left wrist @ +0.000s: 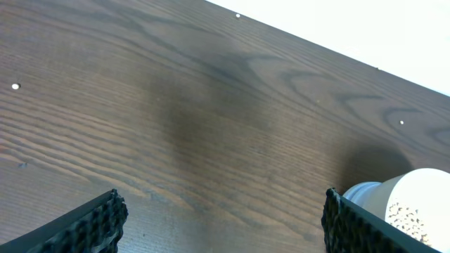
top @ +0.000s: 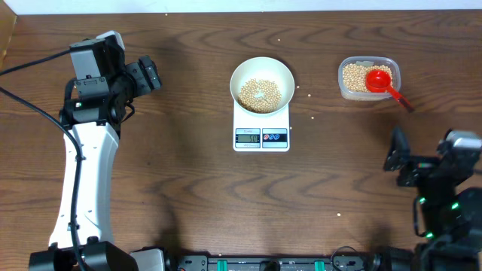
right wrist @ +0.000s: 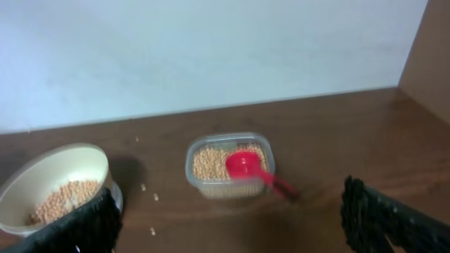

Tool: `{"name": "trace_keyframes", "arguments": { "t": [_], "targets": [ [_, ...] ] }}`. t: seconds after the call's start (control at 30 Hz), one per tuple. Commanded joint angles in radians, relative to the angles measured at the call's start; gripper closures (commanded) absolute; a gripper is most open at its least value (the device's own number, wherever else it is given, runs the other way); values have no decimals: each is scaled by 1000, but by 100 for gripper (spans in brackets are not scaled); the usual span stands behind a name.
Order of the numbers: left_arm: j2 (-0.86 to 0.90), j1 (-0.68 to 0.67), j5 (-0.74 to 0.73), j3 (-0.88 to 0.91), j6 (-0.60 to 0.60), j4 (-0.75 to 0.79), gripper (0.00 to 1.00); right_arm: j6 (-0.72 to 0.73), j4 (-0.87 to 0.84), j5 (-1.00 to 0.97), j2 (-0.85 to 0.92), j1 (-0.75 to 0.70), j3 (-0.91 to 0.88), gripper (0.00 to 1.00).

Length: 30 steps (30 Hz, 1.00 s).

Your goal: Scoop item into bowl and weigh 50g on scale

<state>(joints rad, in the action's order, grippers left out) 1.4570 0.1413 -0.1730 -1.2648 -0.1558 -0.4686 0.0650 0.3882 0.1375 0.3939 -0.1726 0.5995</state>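
While the left fingers [left wrist: 91, 225] and the right fingers [right wrist: 383, 221] both stand spread and empty, a clumsy reach could tip the tub [right wrist: 211, 186] holding the scoop [right wrist: 245, 166], ahead of the right fingers. Beans [top: 260, 94] lie in the bowl [top: 242, 69] on the scale [top: 261, 138], ahead-left. Only overhead shows the scale's display, unreadable.

Big dark brown wood table [top: 166, 173], wavy grain lines running left to right. Top smooth, little bit shiny. Plain pale wall [right wrist: 211, 49] stands right behind far edge of table. Wall looks bluish-white in right wrist view, bright white in left wrist view. Brown side board [right wrist: 430, 42] stands up at far right, touching wall. Light soft and even. Blurry dark shadow [left wrist: 204, 112] lies on table wood.
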Motion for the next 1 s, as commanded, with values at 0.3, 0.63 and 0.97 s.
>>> {"name": "trace_keyframes", "arguments": {
  "t": [0.3,0.63,0.97],
  "targets": [
    [-2,2,9,-9,13,-2,9,51,-133,-137,-269,198,-369,1],
    [-2,2,10,-9,13,-3,9,82,-237,-144,-373,252,-558,1],
    [-2,2,9,-9,13,-3,9,-2,-243,-146,-389,287,-561,1]
  ]
}}
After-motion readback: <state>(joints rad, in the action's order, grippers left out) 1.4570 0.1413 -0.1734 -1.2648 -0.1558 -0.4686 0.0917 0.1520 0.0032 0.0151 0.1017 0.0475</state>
